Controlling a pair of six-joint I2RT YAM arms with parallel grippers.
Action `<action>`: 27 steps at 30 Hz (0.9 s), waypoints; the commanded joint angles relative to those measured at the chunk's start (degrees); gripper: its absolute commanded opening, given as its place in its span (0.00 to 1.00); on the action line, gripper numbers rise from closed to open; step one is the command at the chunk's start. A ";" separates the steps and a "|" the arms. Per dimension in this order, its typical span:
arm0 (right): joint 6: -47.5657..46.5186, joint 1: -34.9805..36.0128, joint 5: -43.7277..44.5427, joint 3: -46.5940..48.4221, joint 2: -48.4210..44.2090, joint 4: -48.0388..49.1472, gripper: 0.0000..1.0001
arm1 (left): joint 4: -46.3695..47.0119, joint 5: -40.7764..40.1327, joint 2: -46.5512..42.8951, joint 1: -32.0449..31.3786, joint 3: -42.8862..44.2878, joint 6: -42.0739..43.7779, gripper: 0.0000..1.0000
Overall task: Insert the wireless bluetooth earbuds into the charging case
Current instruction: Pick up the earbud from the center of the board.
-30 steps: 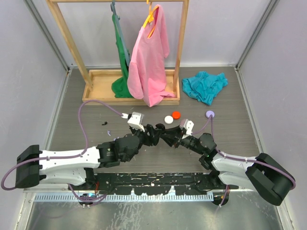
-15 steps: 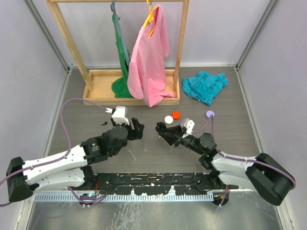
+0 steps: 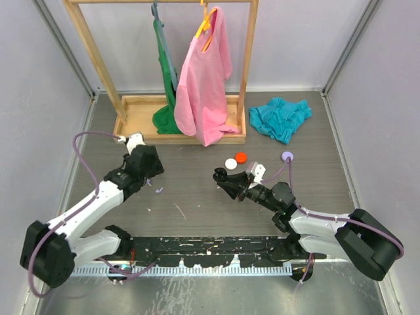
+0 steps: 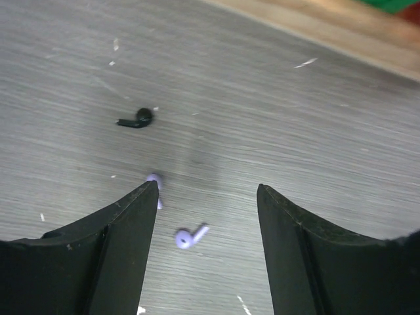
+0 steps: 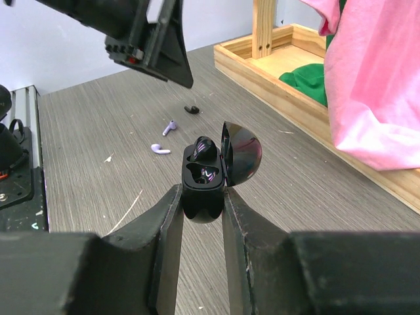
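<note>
My right gripper is shut on the black charging case, held upright above the table with its lid open. A black bud appears to sit in the case's far slot. The near slot looks hollow. My left gripper hovers open over the loose earbuds at the left of the table. A lilac earbud lies between its fingers, a second lilac one by the left fingertip, and a black one beyond. From the right wrist, the lilac buds and the black bud show behind the case.
A wooden rack with pink and green garments stands at the back. A teal cloth lies at the back right. Small round red, white and lilac objects sit near the right gripper. Thin white scraps dot the table.
My left arm has swung away from the case, to the left and further back, and now hangs over the loose buds. The right gripper and case have stayed put.
</note>
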 commanded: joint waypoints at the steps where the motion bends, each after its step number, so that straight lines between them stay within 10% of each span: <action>1: 0.25 -0.07 0.75 0.87 -0.06 3.21 0.01 | -0.68 7.12 6.81 7.37 2.67 4.48 0.63; 27: 0.02 -0.07 1.28 1.04 0.33 2.57 0.01 | -1.10 19.49 32.77 21.03 13.58 10.89 0.58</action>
